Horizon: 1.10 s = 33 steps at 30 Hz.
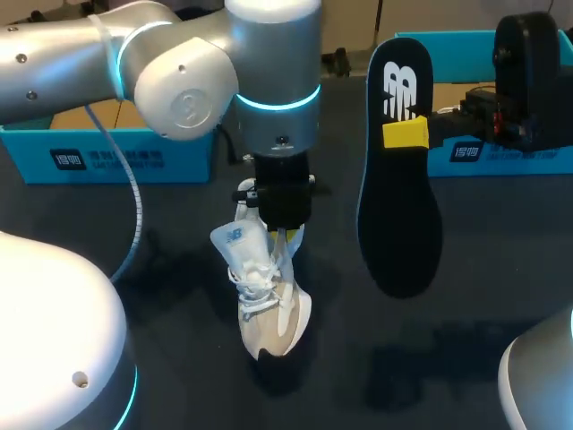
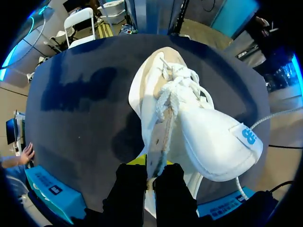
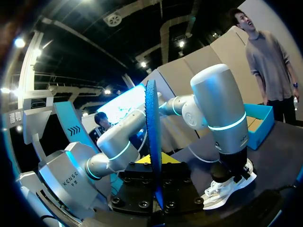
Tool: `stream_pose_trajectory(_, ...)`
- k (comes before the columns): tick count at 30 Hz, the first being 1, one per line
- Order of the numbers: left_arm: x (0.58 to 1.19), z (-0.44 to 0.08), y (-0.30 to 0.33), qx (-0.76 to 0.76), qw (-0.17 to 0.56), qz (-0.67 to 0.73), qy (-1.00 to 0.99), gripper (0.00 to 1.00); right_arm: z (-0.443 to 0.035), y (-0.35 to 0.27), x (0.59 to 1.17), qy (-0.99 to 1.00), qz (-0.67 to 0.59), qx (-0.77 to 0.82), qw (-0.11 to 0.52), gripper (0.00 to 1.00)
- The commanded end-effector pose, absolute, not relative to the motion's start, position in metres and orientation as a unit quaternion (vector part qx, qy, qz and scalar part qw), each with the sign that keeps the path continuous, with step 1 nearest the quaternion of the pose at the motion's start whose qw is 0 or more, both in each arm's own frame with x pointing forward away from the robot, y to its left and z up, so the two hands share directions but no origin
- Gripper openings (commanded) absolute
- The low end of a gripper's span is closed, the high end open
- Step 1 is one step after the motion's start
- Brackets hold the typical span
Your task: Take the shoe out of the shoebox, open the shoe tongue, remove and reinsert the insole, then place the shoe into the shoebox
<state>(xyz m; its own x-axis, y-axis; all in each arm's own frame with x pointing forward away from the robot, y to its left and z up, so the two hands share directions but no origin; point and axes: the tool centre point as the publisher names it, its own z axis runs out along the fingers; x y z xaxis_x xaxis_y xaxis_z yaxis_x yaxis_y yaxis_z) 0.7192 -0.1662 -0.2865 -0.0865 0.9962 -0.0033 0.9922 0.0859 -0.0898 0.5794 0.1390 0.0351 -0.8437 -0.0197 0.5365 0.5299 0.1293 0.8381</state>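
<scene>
Open blue cardboard shoebox (image 1: 116, 157) sits far left. Left arm (image 1: 179, 81) reaches in from the left, wrist vertical over mid-desk. Left jaws are almost closed, pinching the lace-side upper of the white-and-beige lace-up sneaker (image 1: 269, 300). The sneaker is held above the dark desk (image 1: 466, 305), toe toward the near side, with its padded white tongue (image 2: 222, 142) folded out. The upper mostly hides the fingertips. To the right, the black foam insole (image 1: 398, 206) is held upright off the desk, clamped in the right jaws. Right arm (image 1: 528, 81) is cut off at the far right edge.
</scene>
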Motion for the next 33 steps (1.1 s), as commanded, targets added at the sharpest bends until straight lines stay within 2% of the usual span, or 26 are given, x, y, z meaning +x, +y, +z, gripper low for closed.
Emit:
stream_pose_trajectory(1,0.721,-0.293,-0.172,-0.678,0.045,0.041,-0.732,0.00,0.035,0.142,0.583,-0.721,-0.634,-0.176,0.218,0.00)
stream_pose_trajectory(33,0.700,-0.348,-0.197,-0.723,0.094,-0.015,-0.684,0.00,0.035,0.142,0.583,-0.721,-0.634,-0.176,0.218,0.00)
